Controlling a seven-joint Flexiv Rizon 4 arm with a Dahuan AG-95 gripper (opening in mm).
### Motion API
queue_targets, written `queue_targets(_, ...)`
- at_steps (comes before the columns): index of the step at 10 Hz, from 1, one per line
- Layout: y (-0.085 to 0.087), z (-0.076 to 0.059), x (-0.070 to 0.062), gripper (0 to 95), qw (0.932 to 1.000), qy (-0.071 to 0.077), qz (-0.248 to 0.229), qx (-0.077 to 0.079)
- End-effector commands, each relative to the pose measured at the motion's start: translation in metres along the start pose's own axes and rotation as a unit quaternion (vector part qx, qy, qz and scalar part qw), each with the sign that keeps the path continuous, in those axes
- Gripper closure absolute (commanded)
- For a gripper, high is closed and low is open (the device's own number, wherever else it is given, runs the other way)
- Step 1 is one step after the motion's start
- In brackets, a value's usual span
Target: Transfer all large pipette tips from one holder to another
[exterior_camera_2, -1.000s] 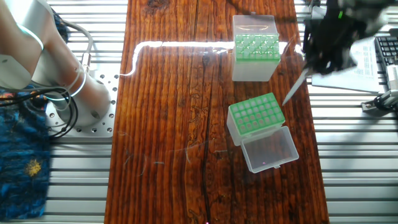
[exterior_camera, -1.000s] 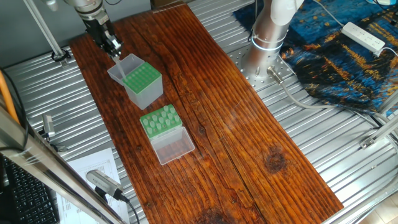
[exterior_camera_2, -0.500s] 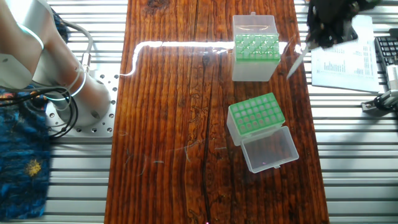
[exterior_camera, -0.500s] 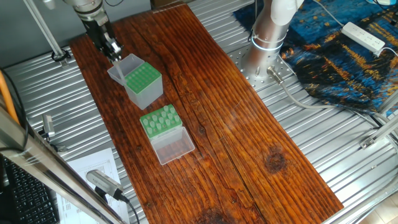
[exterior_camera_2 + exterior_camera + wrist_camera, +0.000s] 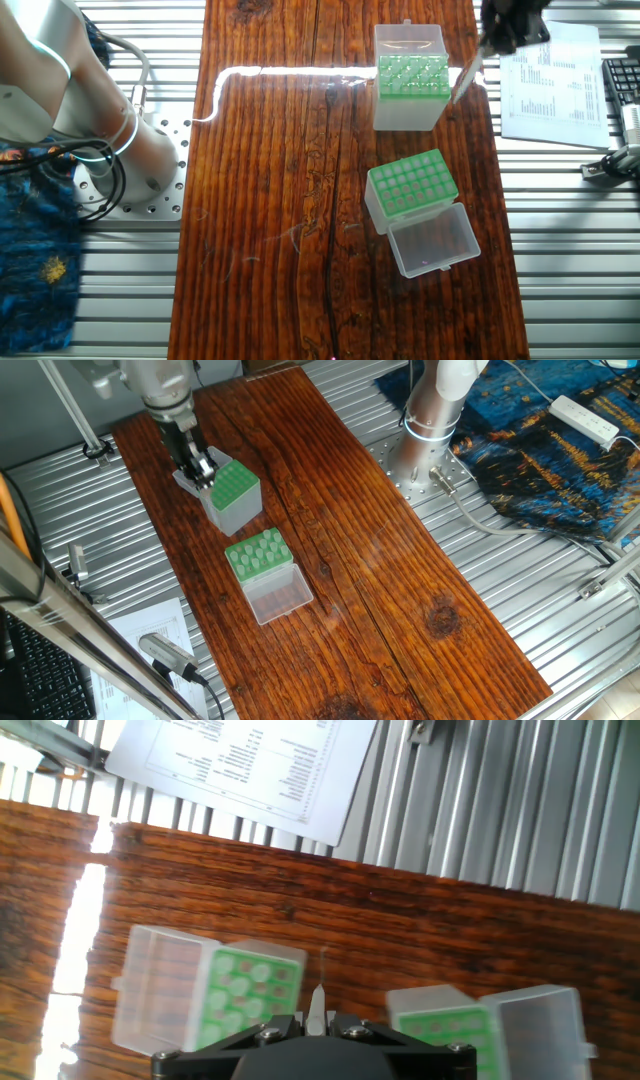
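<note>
I pinch one pale, see-through plastic cone tip [image 5: 465,78] in my gripper [image 5: 318,1017], pointing down, just beside the taller grey-sided box with the green top [image 5: 409,88]. I think I should keep the tip straight up and move slowly. The tall box shows empty holes. I see pale tips in the low green rack [image 5: 411,187]; its clear lid [image 5: 434,239] lies open on the wooden counter [image 5: 290,180].

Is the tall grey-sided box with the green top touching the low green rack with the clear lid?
Apart. The other fixed view shows bare wood between the tall grey-sided box and the low green rack.
</note>
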State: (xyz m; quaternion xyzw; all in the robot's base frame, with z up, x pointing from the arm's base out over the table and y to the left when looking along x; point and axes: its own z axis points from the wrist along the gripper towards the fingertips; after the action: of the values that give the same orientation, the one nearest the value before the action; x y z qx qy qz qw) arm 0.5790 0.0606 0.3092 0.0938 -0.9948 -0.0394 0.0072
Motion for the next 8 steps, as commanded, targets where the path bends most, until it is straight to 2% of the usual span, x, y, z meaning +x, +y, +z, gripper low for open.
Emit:
queue_targets(1, 0.012, 0.005, 0.003, 95.0, 0.9999, 0.010, 0.009, -0.006)
queue_targets(3, 0.018, 0.009, 0.003, 95.0, 0.9997, 0.020, 0.008, -0.008)
queue_targets(4, 0.019, 0.010, 0.004, 95.0, 0.9993, 0.036, 0.005, -0.007)
queue_targets(5, 0.018, 0.012, 0.007, 95.0, 0.9992, 0.040, 0.003, -0.006)
queue_targets(8, 0.024, 0.018, 0.016, 95.0, 0.9991, 0.042, 0.005, -0.006)
